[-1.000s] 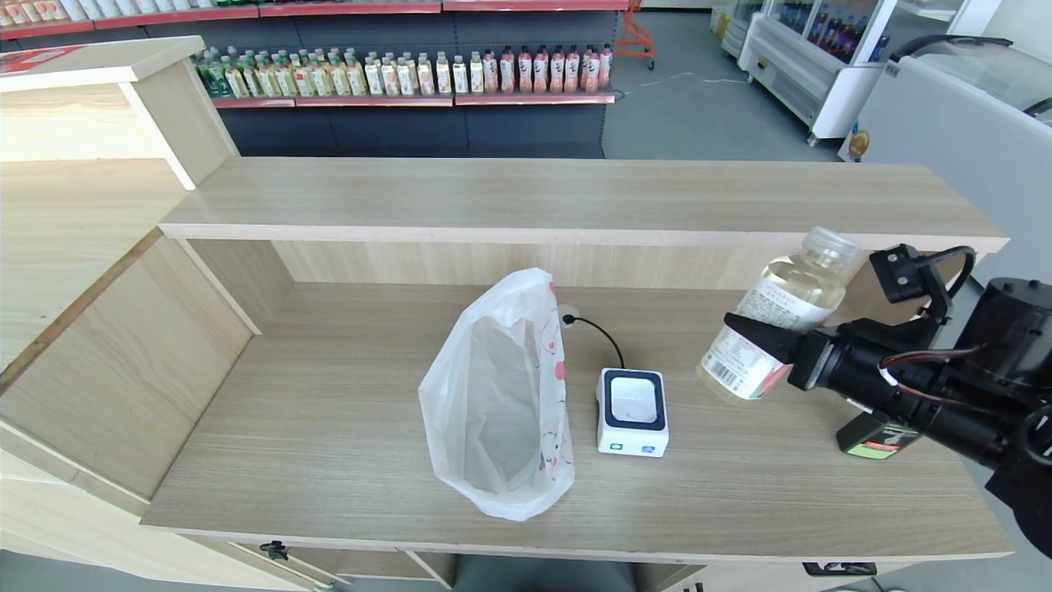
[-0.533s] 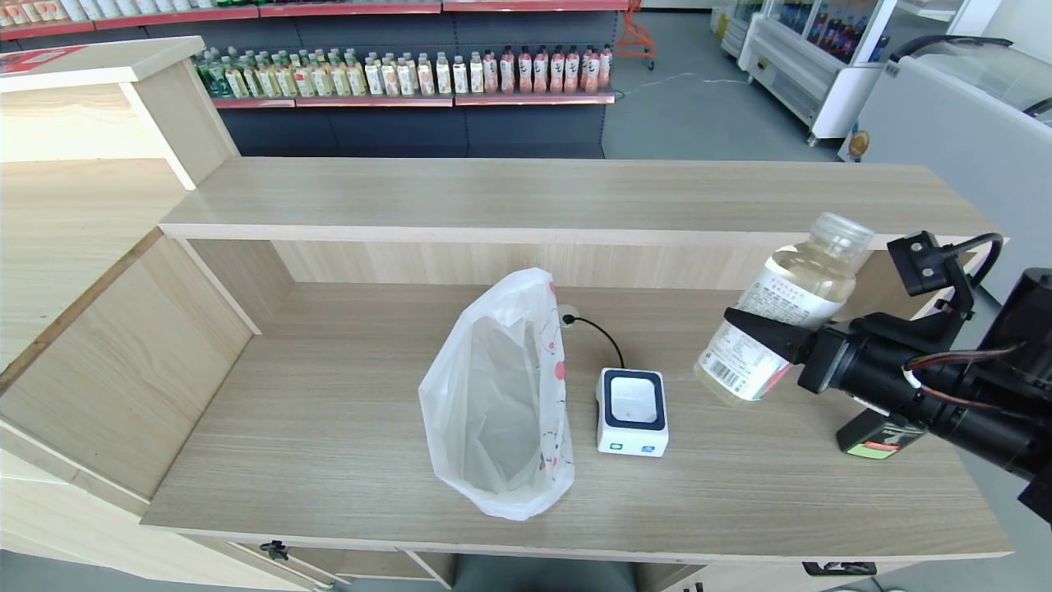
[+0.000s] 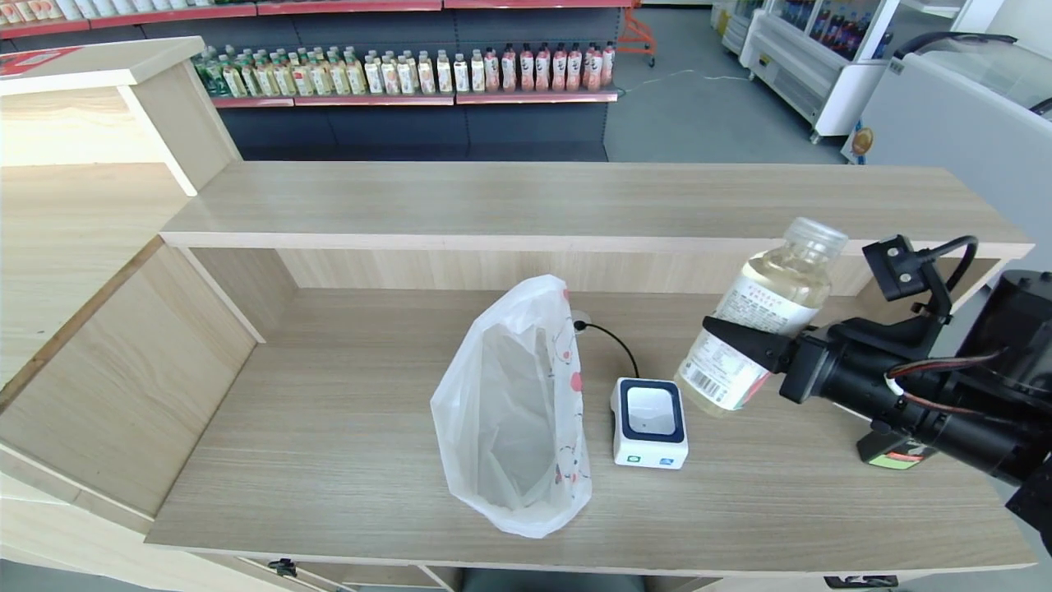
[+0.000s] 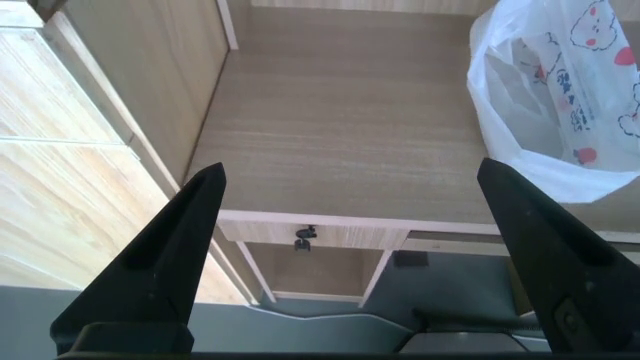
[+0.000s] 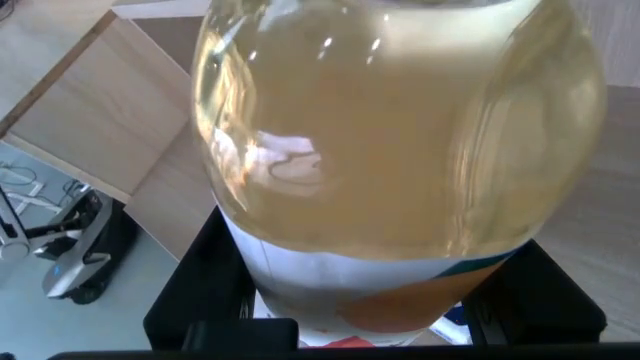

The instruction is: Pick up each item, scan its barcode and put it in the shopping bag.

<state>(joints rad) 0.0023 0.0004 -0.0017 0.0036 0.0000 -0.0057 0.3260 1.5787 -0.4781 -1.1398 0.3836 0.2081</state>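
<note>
The right hand (image 3: 742, 349) is clamped on a tilted bottle (image 3: 760, 321) of pale drink above the counter (image 3: 329, 444) near the barcode scanner (image 3: 649, 419), so its scan and the drop into the seemingly empty shopping bag (image 3: 514, 419) remain.

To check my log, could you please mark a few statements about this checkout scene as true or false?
1. The right gripper holds a bottle of pale yellow drink. True.
2. The scanner sits on the counter, right of the shopping bag. True.
3. The bottle lies inside the shopping bag. False: it is held tilted in the air, right of the scanner.
4. The left gripper is shut on an item. False: it is open and empty.
</note>
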